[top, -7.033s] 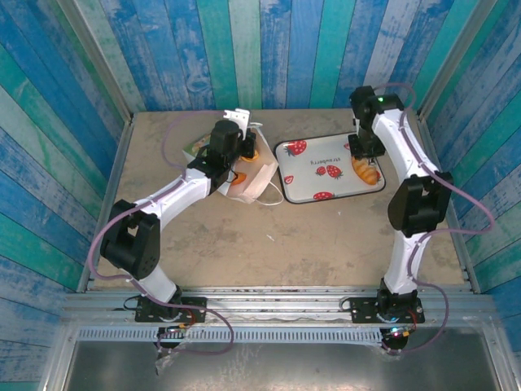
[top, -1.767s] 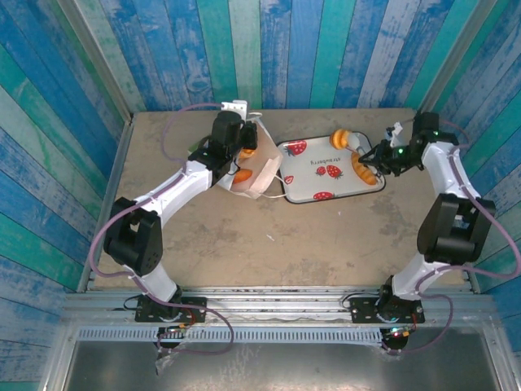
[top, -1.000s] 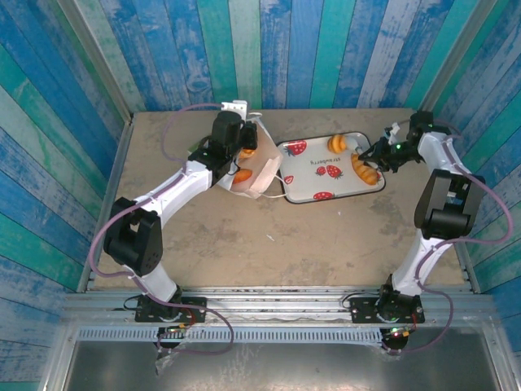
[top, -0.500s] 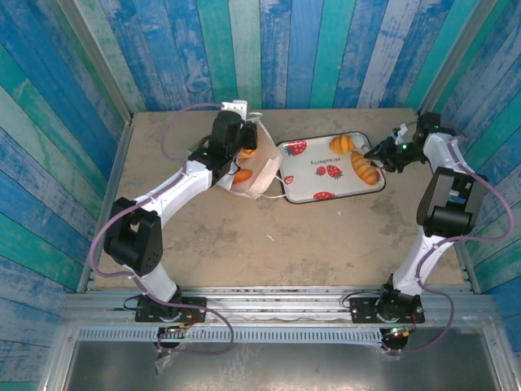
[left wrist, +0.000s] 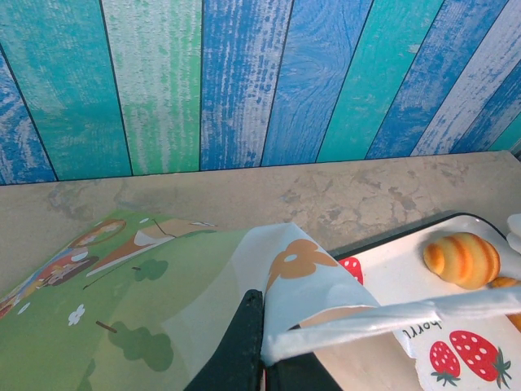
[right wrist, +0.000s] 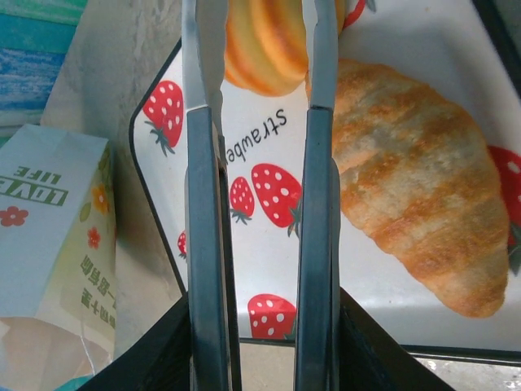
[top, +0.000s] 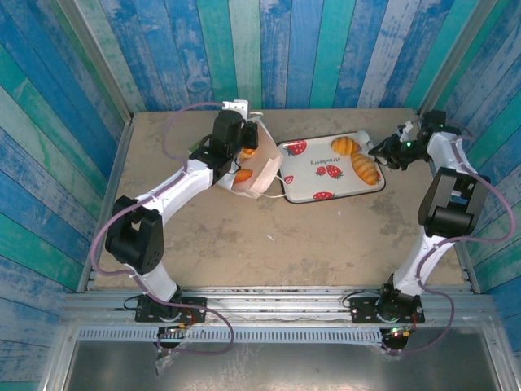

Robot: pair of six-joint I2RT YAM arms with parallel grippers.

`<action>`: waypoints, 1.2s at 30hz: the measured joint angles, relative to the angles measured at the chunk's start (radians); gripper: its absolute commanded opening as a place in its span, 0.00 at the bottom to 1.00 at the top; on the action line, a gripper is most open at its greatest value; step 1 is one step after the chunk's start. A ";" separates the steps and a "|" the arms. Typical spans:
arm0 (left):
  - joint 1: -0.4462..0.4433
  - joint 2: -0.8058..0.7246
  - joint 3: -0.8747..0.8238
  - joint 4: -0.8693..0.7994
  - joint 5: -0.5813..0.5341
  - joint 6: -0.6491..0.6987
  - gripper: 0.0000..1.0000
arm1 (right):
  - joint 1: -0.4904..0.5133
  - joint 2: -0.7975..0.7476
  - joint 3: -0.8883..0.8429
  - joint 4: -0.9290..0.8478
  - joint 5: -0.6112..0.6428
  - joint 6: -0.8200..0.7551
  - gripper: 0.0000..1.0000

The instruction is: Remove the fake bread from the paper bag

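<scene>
Fake bread (right wrist: 415,204) lies glossy, ridged on tray (right wrist: 374,301)

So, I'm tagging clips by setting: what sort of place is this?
Likely a staged robot test booth, not a real bakery: painted blue-green plank walls, a boxed-in tabletop, toy bread on a strawberry tray.

White paper bag (top: 264,169), tipped open, orange bread (top: 242,174) inside — striped bun (top: 345,146) and croissant (top: 365,168) lie side by side on the tray (top: 305,175).
</scene>
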 measured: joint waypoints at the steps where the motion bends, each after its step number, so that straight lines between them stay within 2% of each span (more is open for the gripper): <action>1: 0.000 0.000 0.000 0.000 0.000 0.000 0.00 | -0.002 0.000 0.003 -0.001 0.005 0.000 0.39; 10: 0.000 0.000 0.000 0.000 0.000 0.000 0.00 | 0.013 -0.041 -0.005 -0.014 0.039 -0.014 0.34; 20: 0.000 0.000 0.000 0.000 0.000 0.000 0.00 | 0.202 -0.135 -0.053 -0.041 0.143 -0.048 0.33; 27: 0.000 0.000 0.000 0.000 0.000 -0.001 0.00 | 0.275 -0.082 -0.023 -0.073 0.205 -0.059 0.32; 36: 0.000 0.000 0.000 0.000 0.000 -0.001 0.00 | 0.286 0.032 0.013 -0.089 0.254 -0.061 0.31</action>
